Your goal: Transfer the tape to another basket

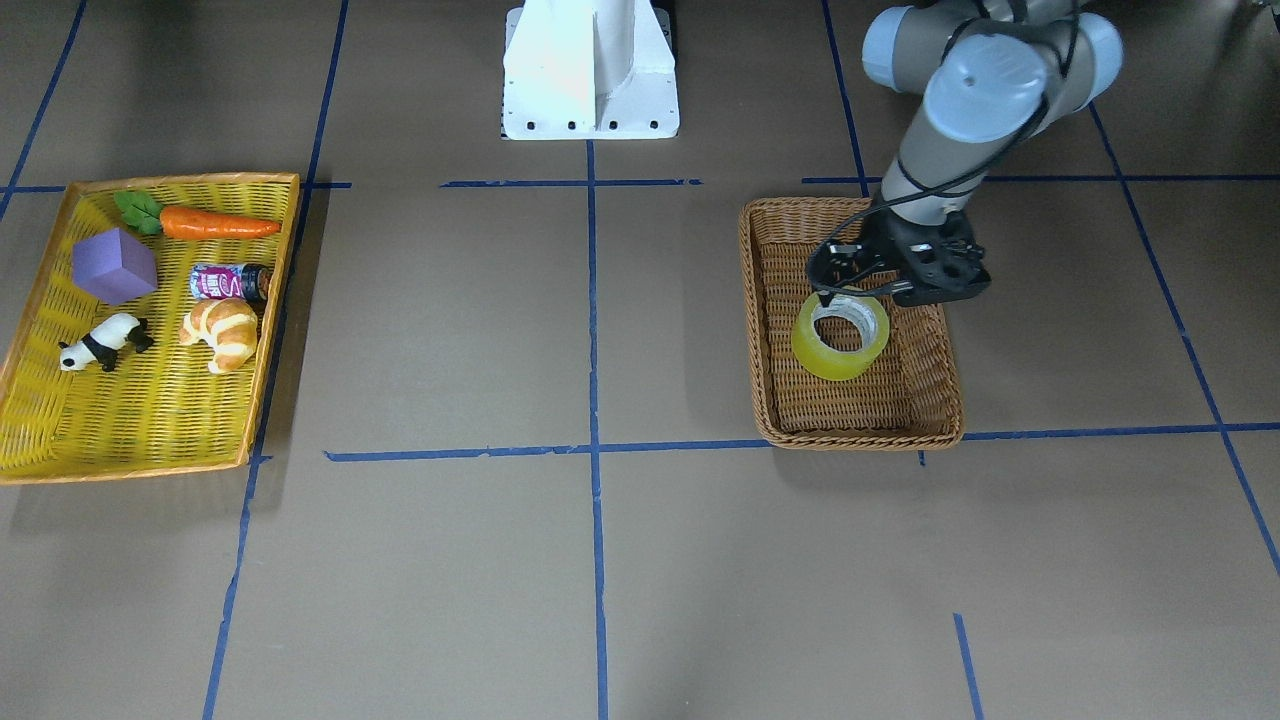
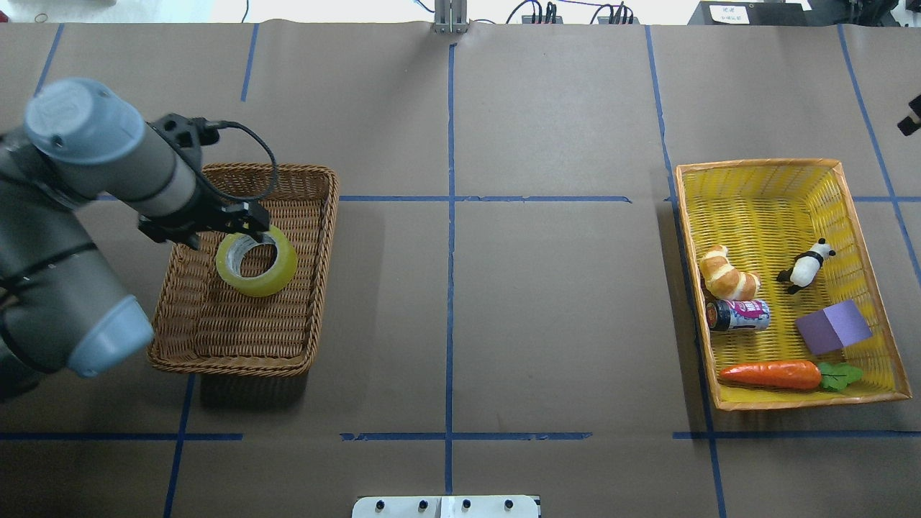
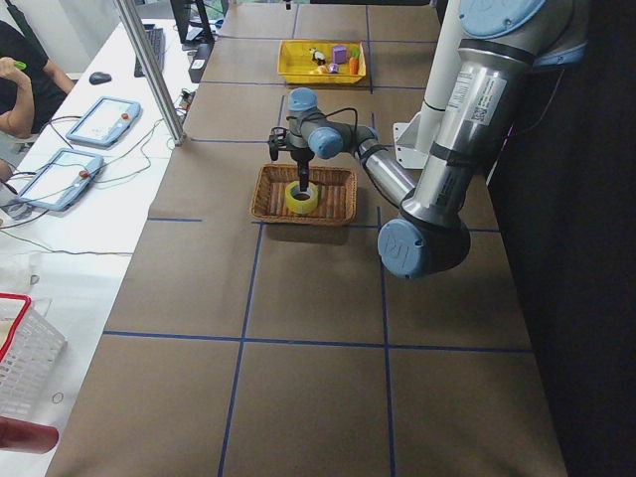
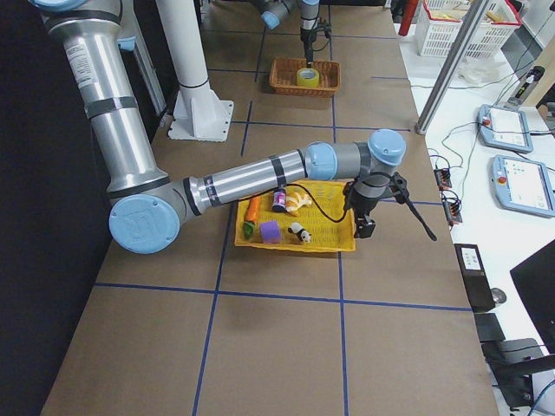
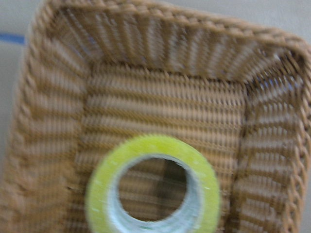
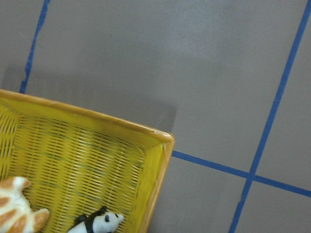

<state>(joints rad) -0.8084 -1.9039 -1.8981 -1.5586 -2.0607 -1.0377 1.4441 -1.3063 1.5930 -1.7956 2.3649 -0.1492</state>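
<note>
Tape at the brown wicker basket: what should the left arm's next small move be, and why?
Probably lift the open left claw away. The tape is free of that claw and sits within the walls of the brown wicker basket. Whether the roll touches the basket floor is unclear, but with the claw already off it, no further lowering is needed.

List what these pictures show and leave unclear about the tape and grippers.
- Left gripper hold on the tape: none, the claw is open and has let go.
- Whether the tape touches the brown basket floor: unclear.
- Right gripper opening: cut off at the overhead edge, plainly wide from exterior right.
</note>
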